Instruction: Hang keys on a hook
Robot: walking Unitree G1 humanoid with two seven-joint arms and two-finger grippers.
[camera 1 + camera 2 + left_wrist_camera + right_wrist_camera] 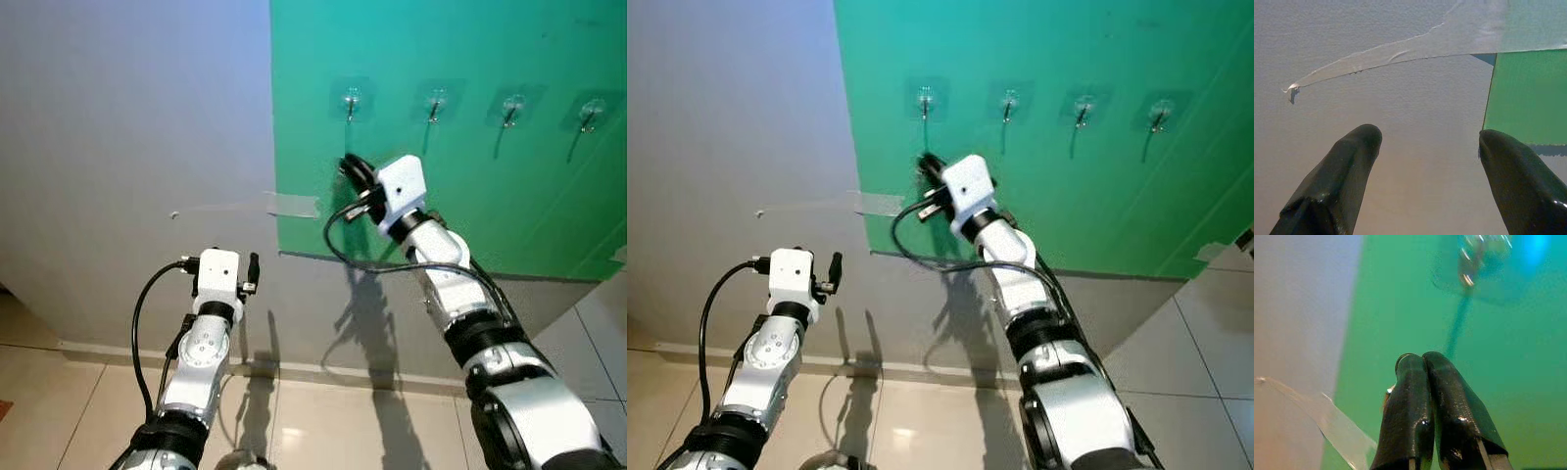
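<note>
Keys not yet on a hook, by our reading. Our right gripper (355, 171) is raised against the green panel (490, 215), close under the hook (351, 102) nearest the panel's left edge, the first of a row of four along the panel's upper part. The other three hooks hang bare.

In the right wrist view the fingers (1410, 401) are pressed together, and a sliver of metal ring (1399, 361) peeks out at their tip; we take this for the keys, pinched, though most of them are hidden. The hook is blurred above and just beyond the fingertips, apart from them.

Our left gripper (252, 269) is held low before the grey wall (127, 147), left of the panel's lower left corner, fingers (1337, 181) spread and holding nothing. A strip of clear tape (291, 205) crosses the panel's left edge onto the wall.

Done, as we judge: keys picked up and carried to the hook. Left: lift the ring over the hook's tip, let it settle, release, draw back.
</note>
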